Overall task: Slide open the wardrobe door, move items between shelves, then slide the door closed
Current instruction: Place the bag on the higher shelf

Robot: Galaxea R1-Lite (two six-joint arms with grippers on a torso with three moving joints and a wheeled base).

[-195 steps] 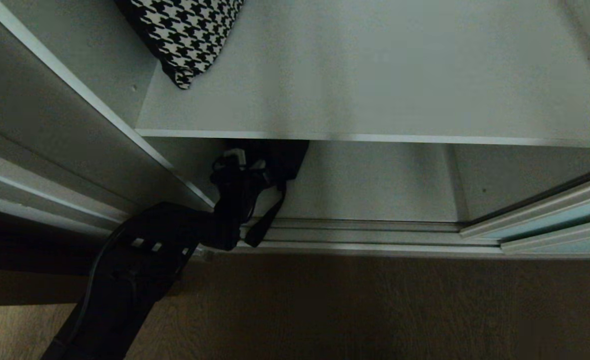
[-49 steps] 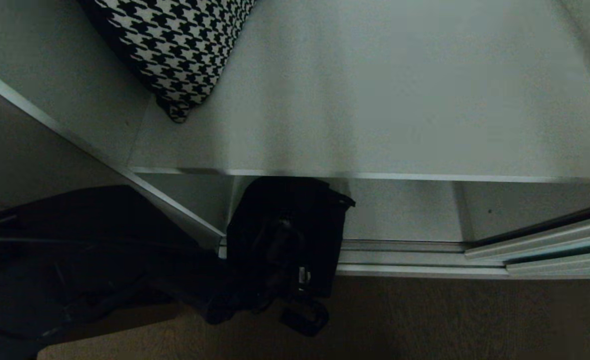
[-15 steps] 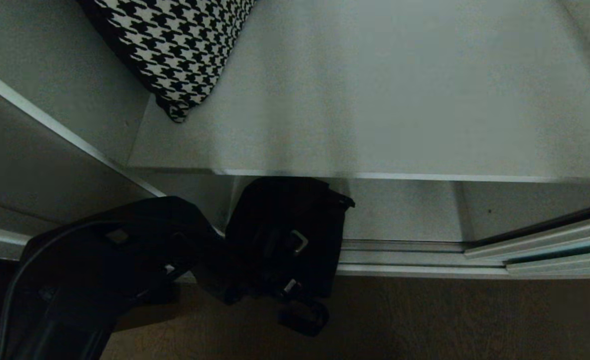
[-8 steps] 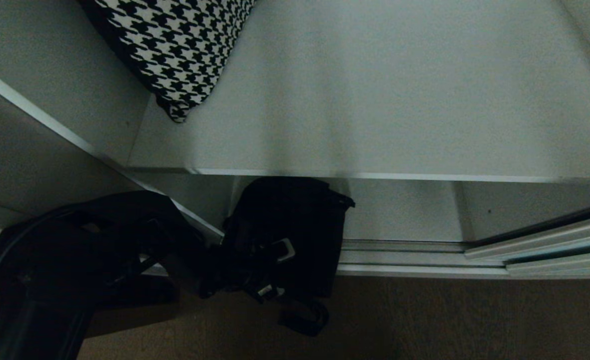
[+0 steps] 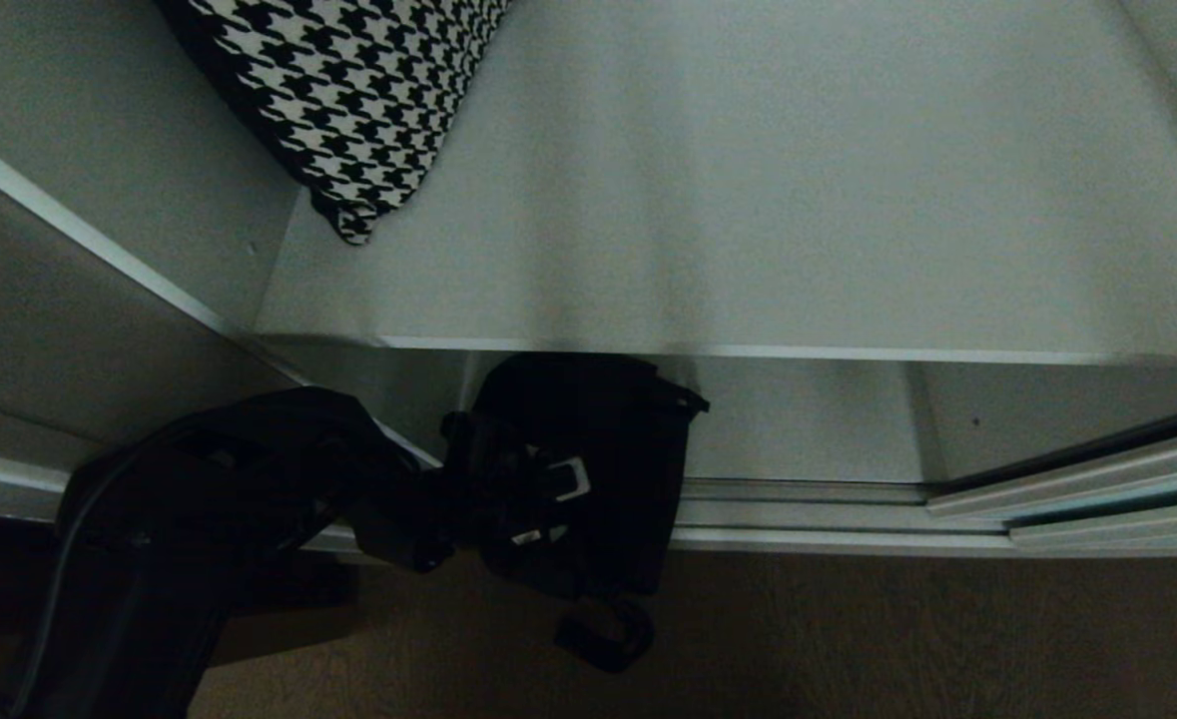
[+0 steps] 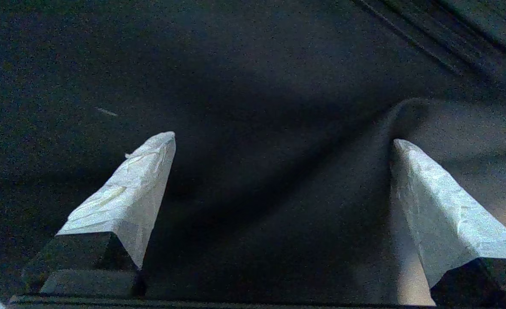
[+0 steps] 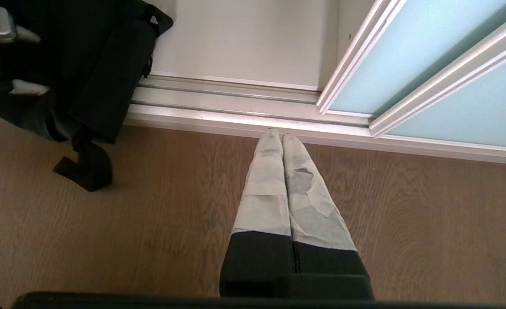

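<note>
A black bag [image 5: 628, 449] hangs out of the lower shelf [image 5: 798, 419] over the door track, and its strap [image 5: 603, 634] lies on the floor. My left gripper [image 5: 548, 507] presses against the bag's front from the left. In the left wrist view the left gripper [image 6: 283, 141] is open wide, with the dark cloth [image 6: 257, 86] filling the gap between its fingers. The upper shelf [image 5: 798, 200] runs above. The sliding wardrobe door [image 7: 407, 56] stands pushed aside on the right. My right gripper [image 7: 280, 135] is shut, hanging over the floor near the track.
A black-and-white houndstooth cloth [image 5: 348, 90] lies at the left back of the upper shelf. The wardrobe's side wall [image 5: 99, 330] stands close beside my left arm. The silver door track [image 7: 235, 103] borders the brown wood floor [image 7: 171, 223].
My left wrist has rolled and the open gripper has shifted sideways and slightly down along the bag's front. The bag and its strap lie further out than before.
</note>
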